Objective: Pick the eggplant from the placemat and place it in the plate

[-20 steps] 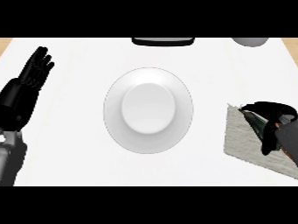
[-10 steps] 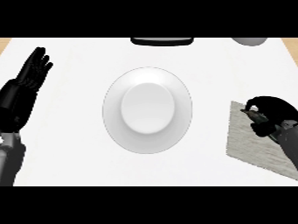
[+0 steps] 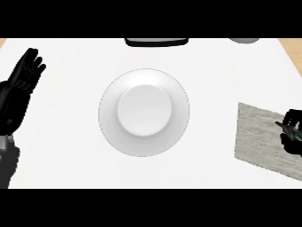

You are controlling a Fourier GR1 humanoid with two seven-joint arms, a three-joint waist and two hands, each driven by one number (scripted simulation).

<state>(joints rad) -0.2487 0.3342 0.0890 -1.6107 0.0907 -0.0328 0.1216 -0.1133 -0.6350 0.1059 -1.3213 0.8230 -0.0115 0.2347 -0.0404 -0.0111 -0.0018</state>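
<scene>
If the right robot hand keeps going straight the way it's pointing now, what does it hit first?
The right robot hand points up-left over the placemat. Going straight on, it would cross bare counter toward the far edge, probably passing beyond the plate. Its height above the surface is unclear.

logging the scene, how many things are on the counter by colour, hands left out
white: 1, the round white plate
grey: 2, the grey woven placemat and a grey thing cut by the top edge
black: 1, a black thing at the top edge
total: 4

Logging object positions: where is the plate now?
In the head view, the plate sits mid-counter, between the resting left hand and the placemat at right.
</scene>
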